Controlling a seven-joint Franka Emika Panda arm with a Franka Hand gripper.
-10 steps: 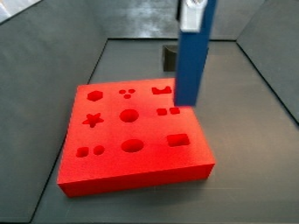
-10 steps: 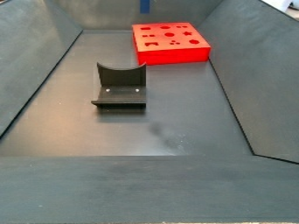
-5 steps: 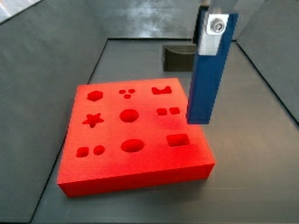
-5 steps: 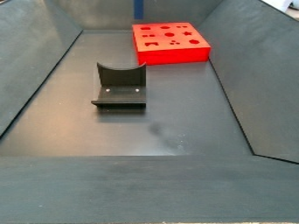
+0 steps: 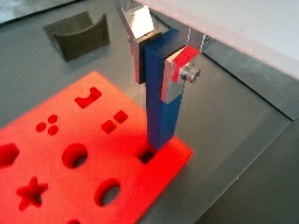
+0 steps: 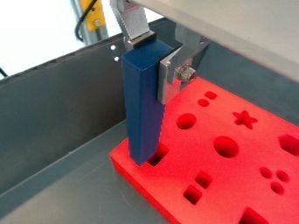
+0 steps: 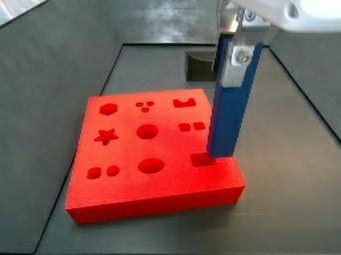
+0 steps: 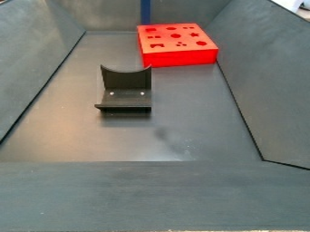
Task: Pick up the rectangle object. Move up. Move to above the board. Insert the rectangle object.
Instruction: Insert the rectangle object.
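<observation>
My gripper [image 7: 237, 52] is shut on the upper part of the rectangle object [image 7: 228, 105], a tall blue bar held upright. In both wrist views the silver fingers [image 5: 177, 66] [image 6: 172, 70] clamp the bar [image 5: 163, 105] [image 6: 143, 105] from two sides. The bar's lower end stands beside the rectangular hole near the edge of the red board [image 7: 134, 189], not in it. The board also shows in both wrist views [image 5: 70, 131] [image 6: 239, 153] and far back in a side view [image 8: 179, 47], where only a blue sliver of the bar [image 8: 147, 9] shows.
A dark grey U-shaped block [image 8: 123, 89] stands on the grey floor away from the board; it also shows behind the bar [image 7: 201, 66] and in a wrist view [image 5: 76, 33]. Sloping grey walls [image 8: 36, 82] enclose the floor on all sides.
The gripper has come down with the blue bar and shifted toward the board's near edge. The bar's lower end has gone from above the board to beside the rectangular hole.
</observation>
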